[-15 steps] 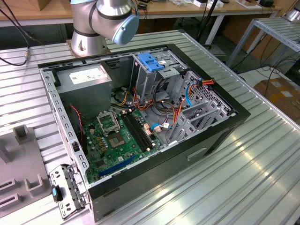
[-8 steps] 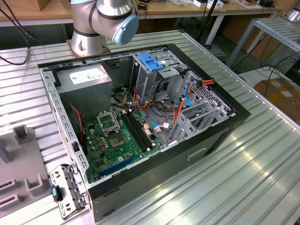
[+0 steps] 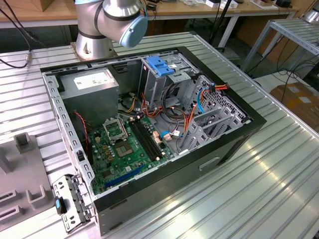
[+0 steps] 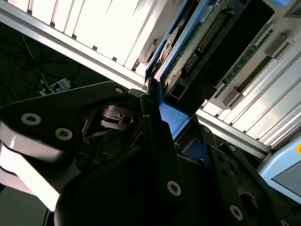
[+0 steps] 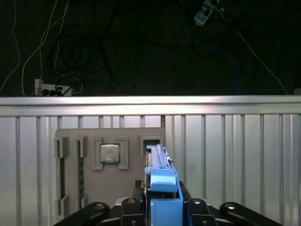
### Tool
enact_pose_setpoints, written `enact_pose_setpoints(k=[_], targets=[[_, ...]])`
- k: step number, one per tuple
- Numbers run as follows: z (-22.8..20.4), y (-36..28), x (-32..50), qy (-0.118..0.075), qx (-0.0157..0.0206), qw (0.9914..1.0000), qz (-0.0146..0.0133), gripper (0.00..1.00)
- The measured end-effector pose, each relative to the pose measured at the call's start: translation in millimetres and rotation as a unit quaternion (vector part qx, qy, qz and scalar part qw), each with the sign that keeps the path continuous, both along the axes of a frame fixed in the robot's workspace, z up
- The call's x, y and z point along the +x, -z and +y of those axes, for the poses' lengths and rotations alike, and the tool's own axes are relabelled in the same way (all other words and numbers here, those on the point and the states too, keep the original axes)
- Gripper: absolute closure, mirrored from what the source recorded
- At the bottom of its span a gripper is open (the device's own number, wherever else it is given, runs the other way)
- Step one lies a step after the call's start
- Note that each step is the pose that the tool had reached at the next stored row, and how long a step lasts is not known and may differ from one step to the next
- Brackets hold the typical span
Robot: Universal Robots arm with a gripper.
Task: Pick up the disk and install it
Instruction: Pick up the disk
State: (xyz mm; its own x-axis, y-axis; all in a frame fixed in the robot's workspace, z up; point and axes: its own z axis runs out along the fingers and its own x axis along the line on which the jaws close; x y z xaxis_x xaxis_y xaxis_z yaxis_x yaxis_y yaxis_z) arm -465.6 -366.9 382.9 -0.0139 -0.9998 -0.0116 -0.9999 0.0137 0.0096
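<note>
First wrist view, from my remote seat: the gripper (image 5: 162, 209) is pinching the disk (image 5: 159, 162) by its blue carrier rails, one black finger (image 5: 136, 203) on either side. The disk stands on edge over the grey fixture tray (image 5: 134, 181), beside the processor chip (image 5: 109, 153), its far end at a tray slot; I cannot tell whether they touch. The second wrist view shows me the disk's green circuit-board face. In the exterior view, the open computer case (image 3: 149, 124) lies on the slatted worktop (image 3: 259, 189), with the arm (image 3: 112, 20) behind it.
</note>
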Motion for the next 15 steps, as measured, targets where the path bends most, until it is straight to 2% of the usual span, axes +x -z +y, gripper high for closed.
enact_pose_setpoints(k=[15], targets=[[0.0, -15.7, 0.0, 0.000, 0.0000, 1.00000, 0.0000, 0.63]])
